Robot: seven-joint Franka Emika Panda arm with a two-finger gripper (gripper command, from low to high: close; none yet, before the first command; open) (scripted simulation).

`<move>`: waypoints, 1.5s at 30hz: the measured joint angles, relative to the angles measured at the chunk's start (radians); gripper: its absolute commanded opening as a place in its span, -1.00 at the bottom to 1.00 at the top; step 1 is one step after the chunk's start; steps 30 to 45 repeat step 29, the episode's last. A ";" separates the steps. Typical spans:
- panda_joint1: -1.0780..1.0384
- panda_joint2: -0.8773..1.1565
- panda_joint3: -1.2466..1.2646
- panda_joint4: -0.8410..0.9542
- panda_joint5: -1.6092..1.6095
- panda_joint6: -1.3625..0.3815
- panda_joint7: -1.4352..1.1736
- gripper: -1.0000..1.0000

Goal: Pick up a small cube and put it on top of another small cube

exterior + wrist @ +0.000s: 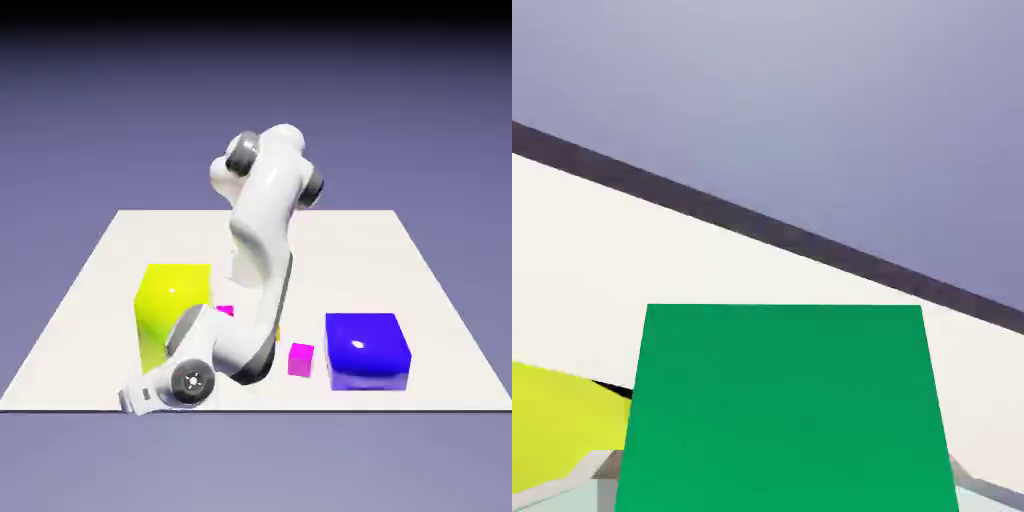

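From the hand camera I see the small teal-green cube (787, 405) filling the lower middle of the view, large and square-on, its flat face plain green. The grey fingertips (604, 466) peek out at either lower corner of it, pressed against its sides, so I read the hand (787, 490) as clamped narrow on that cube. Behind the cube the white table (632, 240) runs up to a dark edge, with the blue-violet backdrop above; the whole view is tilted. A patch of yellow-green shows at the lower left of that view, which I take to be the big yellow block (174, 308). In the exterior view the white arm (262, 240) folds down low over the near part of the table, its wrist at the table's front edge toward the exterior view's left, just in front of the big yellow block; the fingers and the held cube are hidden behind the wrist there. A big blue block (368, 351) stands toward the exterior view's right, with a tiny magenta cube (301, 359) just beside it on its left. Another speck of magenta (226, 310) shows beside the yellow block, mostly covered by the arm. I can read no brands, labels or writing on any object or on the arm.
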 measured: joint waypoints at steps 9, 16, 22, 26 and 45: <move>-0.076 -0.208 0.189 -0.209 0.210 0.008 0.391 -1.00; -0.136 -0.355 0.310 -0.367 0.374 0.006 0.696 -1.00; -0.200 -0.465 0.393 -0.503 0.527 -0.006 0.957 -1.00; -0.167 -0.434 0.432 -0.608 0.594 0.127 0.934 1.00; -0.179 -0.448 0.422 -0.577 0.574 0.083 0.949 1.00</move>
